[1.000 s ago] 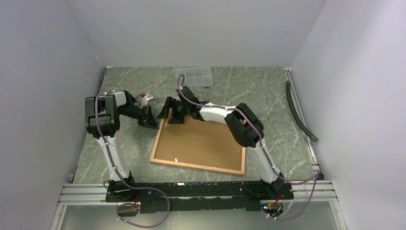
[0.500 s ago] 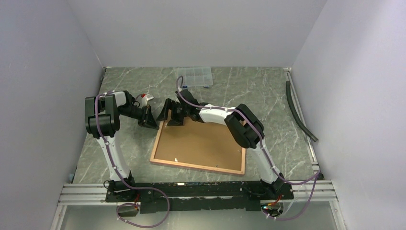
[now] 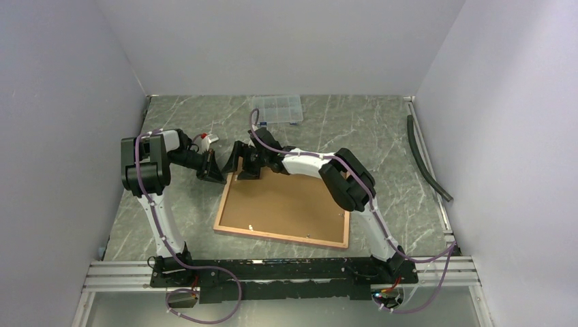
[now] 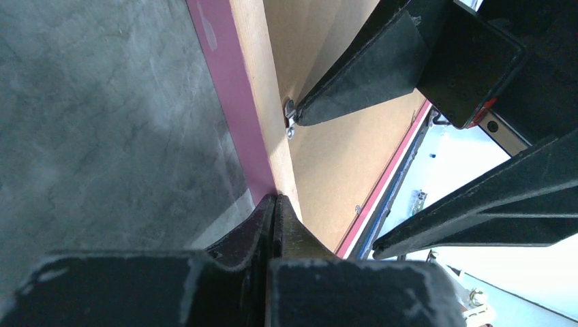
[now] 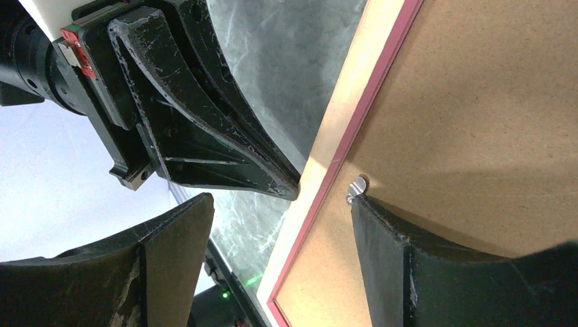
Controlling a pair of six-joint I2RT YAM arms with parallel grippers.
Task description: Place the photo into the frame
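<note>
The frame (image 3: 278, 237) lies face down on the table, its brown backing board (image 3: 286, 204) up. The photo is hidden. My left gripper (image 3: 219, 176) is shut, its tips (image 4: 275, 199) against the frame's pink and wood left edge (image 4: 232, 102) near the far left corner. My right gripper (image 3: 242, 162) is open and straddles that corner (image 5: 279, 201). One of its fingers (image 5: 409, 259) touches a small metal tab (image 5: 356, 185) on the backing, and the other hangs over the table outside the frame. The tab also shows in the left wrist view (image 4: 290, 117).
A clear compartment box (image 3: 277, 107) sits at the far wall. A dark hose (image 3: 426, 160) lies along the right wall. A small red and white camera is mounted on the left arm. An aluminium rail (image 3: 272, 269) runs along the near edge.
My right gripper has shifted slightly left over the frame's far left corner. The left gripper and the frame have not visibly moved.
</note>
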